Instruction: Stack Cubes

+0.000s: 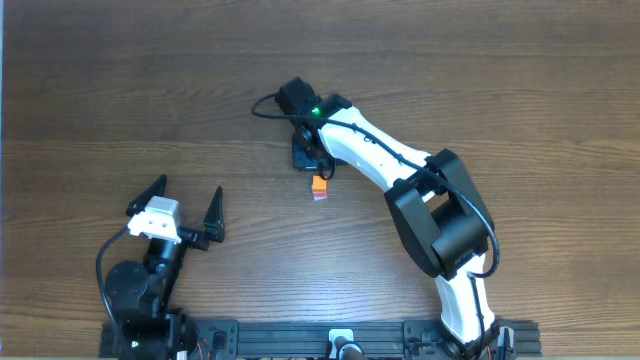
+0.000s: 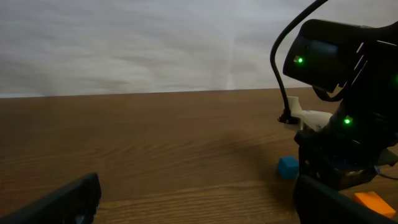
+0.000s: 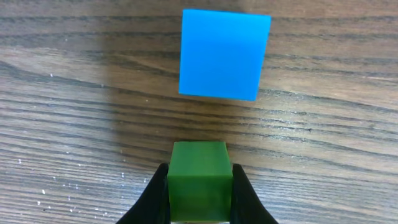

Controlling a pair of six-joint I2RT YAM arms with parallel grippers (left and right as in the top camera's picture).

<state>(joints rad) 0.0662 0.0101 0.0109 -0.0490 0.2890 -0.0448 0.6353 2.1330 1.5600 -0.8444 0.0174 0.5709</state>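
Three cubes are recorded on the wooden table [image 1: 100,80]. The green cube [image 3: 200,163] is pinched between the fingers of the right gripper [image 3: 200,186], gripped on two opposite faces. The blue cube [image 3: 225,54] lies on the table just ahead of it, apart from it and turned slightly off its line. The orange cube [image 1: 320,186] rests near this gripper, on the side toward the arm bases. The left gripper [image 1: 190,185] is held well apart near its base, fingers spread and holding nothing.

The step in hand is judged to be placing green on blue. The green cube should be raised above the blue top, centred over it, and its edges squared by a small wrist turn. It should be lowered until the faces meet before release, and the fingers drawn straight up.
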